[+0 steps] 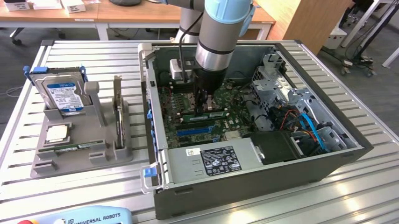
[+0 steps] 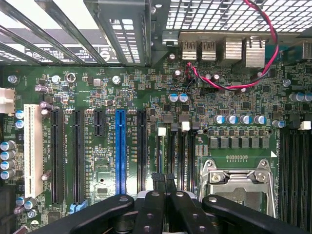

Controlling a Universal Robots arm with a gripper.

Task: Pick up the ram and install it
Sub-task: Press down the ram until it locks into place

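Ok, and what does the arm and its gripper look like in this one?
The arm is a silver-grey metal tube with a light-blue plastic joint cap above it. Below the tube sits a black cylindrical wrist section, with a small pale grey box mounted beside it and a black cable running up along the arm. The gripper is black, with matte finger links held by round bolts.

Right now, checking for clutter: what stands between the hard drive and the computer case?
An upright expansion card in the grey rack, seen in the exterior view.
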